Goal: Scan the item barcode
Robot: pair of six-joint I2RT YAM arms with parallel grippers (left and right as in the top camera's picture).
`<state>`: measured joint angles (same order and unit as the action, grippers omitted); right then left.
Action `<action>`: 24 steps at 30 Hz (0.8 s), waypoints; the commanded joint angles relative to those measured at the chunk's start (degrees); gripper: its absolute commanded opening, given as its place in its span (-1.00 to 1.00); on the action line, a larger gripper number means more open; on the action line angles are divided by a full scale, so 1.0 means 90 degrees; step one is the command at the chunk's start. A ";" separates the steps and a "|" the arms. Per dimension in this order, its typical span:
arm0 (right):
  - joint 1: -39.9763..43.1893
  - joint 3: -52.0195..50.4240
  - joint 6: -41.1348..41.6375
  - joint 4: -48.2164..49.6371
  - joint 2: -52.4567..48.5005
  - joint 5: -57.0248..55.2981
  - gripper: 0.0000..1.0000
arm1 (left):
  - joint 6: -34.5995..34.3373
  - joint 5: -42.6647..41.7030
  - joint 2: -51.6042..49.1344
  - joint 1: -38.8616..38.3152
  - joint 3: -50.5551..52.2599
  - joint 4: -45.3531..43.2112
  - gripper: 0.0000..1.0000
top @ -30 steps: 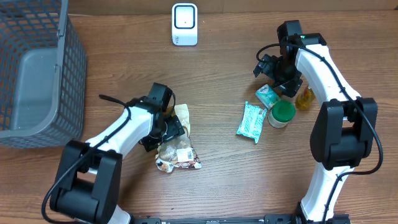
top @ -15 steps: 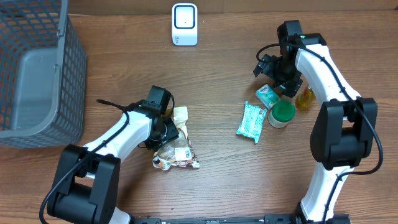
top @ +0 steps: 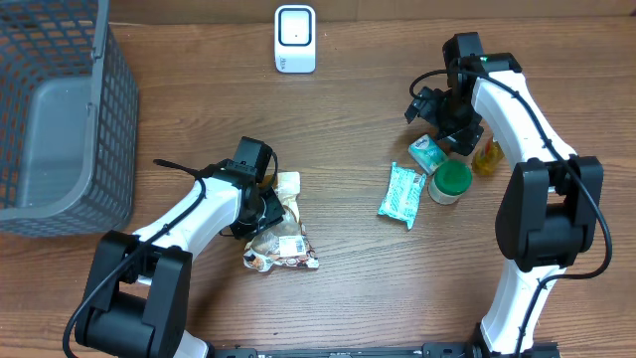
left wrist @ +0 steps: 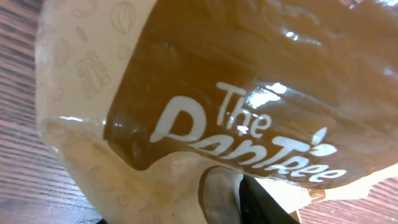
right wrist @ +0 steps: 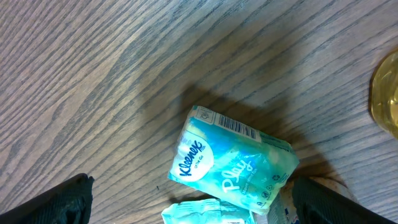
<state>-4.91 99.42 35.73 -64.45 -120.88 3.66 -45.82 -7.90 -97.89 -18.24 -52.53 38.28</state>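
Note:
A brown and cream snack bag (top: 284,240) lies on the wooden table left of centre. My left gripper (top: 269,206) is down on its upper end, shut on the bag. In the left wrist view the bag (left wrist: 249,81) fills the frame and one black finger (left wrist: 264,205) presses against it. The white barcode scanner (top: 295,39) stands at the back centre. My right gripper (top: 444,132) hangs open over a turquoise tissue pack (right wrist: 233,158), whose barcode faces up, and holds nothing.
A grey mesh basket (top: 60,109) fills the back left corner. Beside the tissue pack (top: 428,153) lie a teal pouch (top: 401,194), a green-lidded jar (top: 451,182) and a small yellow bottle (top: 486,157).
My left gripper stayed in place and its jaws closed on the snack bag, which moved a little. The right arm has not moved.

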 commanded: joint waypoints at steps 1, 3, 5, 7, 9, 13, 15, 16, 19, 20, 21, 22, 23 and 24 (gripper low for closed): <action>0.0024 0.0170 -0.0024 0.0017 0.0138 0.0007 1.00 | 0.0605 -0.0486 -0.0204 0.0000 -0.0017 0.0092 -0.92; 0.0024 0.0170 -0.0024 0.0017 0.0138 0.0007 1.00 | 0.0809 -0.0631 -0.0194 0.0000 -0.0231 0.0260 -0.92; 0.0024 0.0170 -0.0024 0.0017 0.0138 0.0007 1.00 | 0.0942 -0.0627 -0.0177 0.0000 -0.0534 0.0534 -0.91; 0.0024 0.0170 -0.0024 0.0017 0.0138 0.0007 1.00 | 0.1112 -0.0629 -0.0148 0.0000 -0.0974 0.0933 -0.92; 0.0024 0.0170 -0.0024 0.0017 0.0138 0.0007 1.00 | 0.1202 -0.0634 -0.0109 0.0000 -0.1336 0.1285 -0.91; 0.0024 0.0170 -0.0022 0.0017 0.0138 0.0007 1.00 | 0.1314 -0.0636 -0.0027 0.0000 -0.2098 0.2059 -0.92; 0.0024 0.0170 -0.0024 0.0017 0.0138 0.0007 1.00 | 0.1314 -0.0644 -0.0005 0.0000 -0.2453 0.2453 -0.91; 0.0024 0.0170 -0.0024 0.0017 0.0138 0.0007 1.00 | 0.1338 -0.0690 0.0000 0.0000 -0.2642 0.2688 -0.91; 0.0024 0.0170 -0.0024 0.0017 0.0138 0.0007 1.00 | 0.1761 -0.1234 0.0012 0.0000 -0.3072 0.3138 -0.92; 0.0024 0.0170 -0.0024 0.0017 0.0138 0.0007 1.00 | 0.1982 -0.1583 0.0012 0.0000 -0.3201 0.3257 -0.92; 0.0024 0.0170 -0.0024 0.0017 0.0138 0.0007 1.00 | 0.2183 -0.1931 0.0012 0.0000 -0.3279 0.3317 -0.92; 0.0024 0.0170 -0.0024 0.0017 0.0138 0.0007 1.00 | 0.2373 -0.2288 0.0012 0.0000 -0.3334 0.3356 -0.92; 0.0024 0.0170 -0.0024 0.0017 0.0138 0.0007 1.00 | 0.2589 -0.2691 0.0012 0.0000 -0.3376 0.3390 -0.91; 0.0024 0.0170 -0.0024 0.0017 0.0138 0.0007 1.00 | 0.2805 -0.3075 0.0012 0.0000 -0.3388 0.3395 -0.92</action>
<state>-4.91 99.42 35.75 -64.47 -120.88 3.66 -28.82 -22.11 -99.00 -18.24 -81.03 68.25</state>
